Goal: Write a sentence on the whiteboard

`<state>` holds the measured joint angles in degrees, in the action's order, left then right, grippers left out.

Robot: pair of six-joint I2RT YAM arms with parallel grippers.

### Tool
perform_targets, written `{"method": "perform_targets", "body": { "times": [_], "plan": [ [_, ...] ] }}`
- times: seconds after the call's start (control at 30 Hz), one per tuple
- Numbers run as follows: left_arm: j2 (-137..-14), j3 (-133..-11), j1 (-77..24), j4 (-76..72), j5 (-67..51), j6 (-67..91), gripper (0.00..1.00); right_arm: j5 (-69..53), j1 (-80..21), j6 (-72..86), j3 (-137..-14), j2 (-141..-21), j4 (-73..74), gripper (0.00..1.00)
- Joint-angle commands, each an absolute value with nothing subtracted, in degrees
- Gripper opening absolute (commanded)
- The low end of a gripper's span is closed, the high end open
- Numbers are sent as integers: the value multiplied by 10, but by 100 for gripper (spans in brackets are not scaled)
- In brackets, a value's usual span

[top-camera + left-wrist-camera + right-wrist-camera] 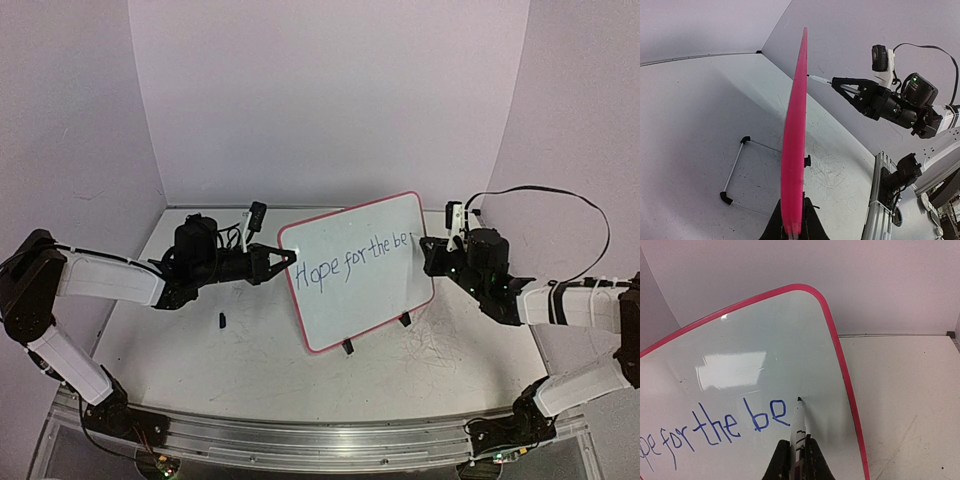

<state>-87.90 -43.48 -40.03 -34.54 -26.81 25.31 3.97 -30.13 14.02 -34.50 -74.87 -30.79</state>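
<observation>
Midway through the sentence (350, 265): "Hope for the be" down. Steadying the whiteboard (370, 300), upright at the middle of the surface (200, 350), with the left end effector (288, 258) clenched on its left rim; grasping a marker (800, 422) in the right end effector (799, 460), tip just past "e". Next, likely: stroke an "s" with light contact. Shown only by left wrist: wire stand (734, 169) behind board.

A blue handwritten sentence (352, 260) reads "Hope for the be" across the middle of the whiteboard (362, 308), stopping near its right rim.
</observation>
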Motion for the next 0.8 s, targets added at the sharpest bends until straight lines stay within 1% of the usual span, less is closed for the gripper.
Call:
{"method": "perform_targets", "body": {
  "times": [0.0,0.4,0.77],
  "plan": [
    [-869,-452,-397,-333,-247,206,0,16,-300,141,-357,-742,-323,0],
    [-867,-450,-396,-333,-246,206,0,9,-300,148,-336,-733,-306,0],
    [-865,-448,-396,-333,-244,206,0,40,-300,148,-329,-731,-296,0]
  ]
}}
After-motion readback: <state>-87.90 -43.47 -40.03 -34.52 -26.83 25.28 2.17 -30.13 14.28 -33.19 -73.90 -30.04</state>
